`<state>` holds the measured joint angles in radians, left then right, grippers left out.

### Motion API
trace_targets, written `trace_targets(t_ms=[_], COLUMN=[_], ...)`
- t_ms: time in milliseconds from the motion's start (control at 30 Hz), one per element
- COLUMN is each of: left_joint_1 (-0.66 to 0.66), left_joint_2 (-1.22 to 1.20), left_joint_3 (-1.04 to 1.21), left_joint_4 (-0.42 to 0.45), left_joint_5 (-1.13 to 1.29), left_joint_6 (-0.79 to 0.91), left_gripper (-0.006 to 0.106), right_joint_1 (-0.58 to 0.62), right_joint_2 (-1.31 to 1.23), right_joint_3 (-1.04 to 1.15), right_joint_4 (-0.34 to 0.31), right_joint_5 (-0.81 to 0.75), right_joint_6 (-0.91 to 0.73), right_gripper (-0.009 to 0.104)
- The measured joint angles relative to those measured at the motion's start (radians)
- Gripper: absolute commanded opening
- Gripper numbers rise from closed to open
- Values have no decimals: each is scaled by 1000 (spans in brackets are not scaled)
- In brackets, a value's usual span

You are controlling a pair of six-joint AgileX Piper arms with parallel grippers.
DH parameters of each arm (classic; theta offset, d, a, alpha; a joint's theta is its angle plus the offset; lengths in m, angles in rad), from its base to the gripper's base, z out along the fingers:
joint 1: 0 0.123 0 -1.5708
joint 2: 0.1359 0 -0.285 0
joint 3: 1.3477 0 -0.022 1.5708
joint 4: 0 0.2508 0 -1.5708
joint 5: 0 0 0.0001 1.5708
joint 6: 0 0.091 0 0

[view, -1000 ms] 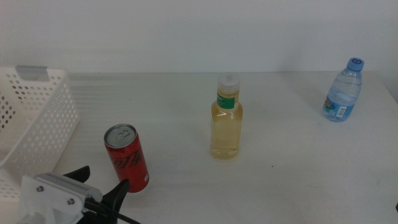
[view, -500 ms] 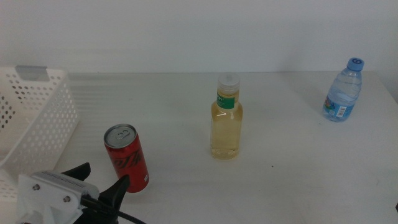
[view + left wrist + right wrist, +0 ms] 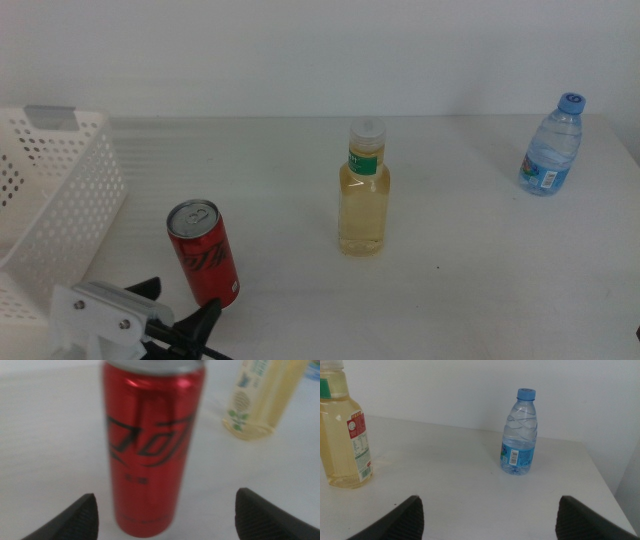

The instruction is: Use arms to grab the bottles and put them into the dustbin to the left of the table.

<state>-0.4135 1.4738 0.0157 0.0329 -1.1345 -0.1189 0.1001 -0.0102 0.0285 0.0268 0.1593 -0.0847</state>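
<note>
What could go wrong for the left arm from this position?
The left gripper is open with the tall, narrow red can centred ahead of it; if one jaw touches first, the can may tip over. On the way to the dustbin, the can might clip the near wall. The right gripper waits, open.

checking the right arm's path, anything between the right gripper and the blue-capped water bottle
Nothing. In the right wrist view, only bare white table lies between the open right gripper and the water bottle; the yellowish bottle stands well off to one side.
</note>
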Motion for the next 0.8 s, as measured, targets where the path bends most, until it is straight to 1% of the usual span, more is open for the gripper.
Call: trace_targets(t_ms=[67,167,500,800], left_joint_1=[0,0,0,0], left_joint_2=[13,40,155,217], left_joint_3=[-3,-7,-84,-167], left_joint_4=[15,14,-17,-19], left_joint_5=[0,-1,-2,-2], left_joint_6=[-14,-19,-17,-16], left_gripper=[90,90,90,90], right_joint_1=[0,0,0,0], right_joint_2=[0,0,0,0], right_joint_3=[0,0,0,0], right_joint_4=[0,0,0,0], right_joint_5=[0,0,0,0], right_joint_6=[0,0,0,0], right_gripper=[70,70,70,70])
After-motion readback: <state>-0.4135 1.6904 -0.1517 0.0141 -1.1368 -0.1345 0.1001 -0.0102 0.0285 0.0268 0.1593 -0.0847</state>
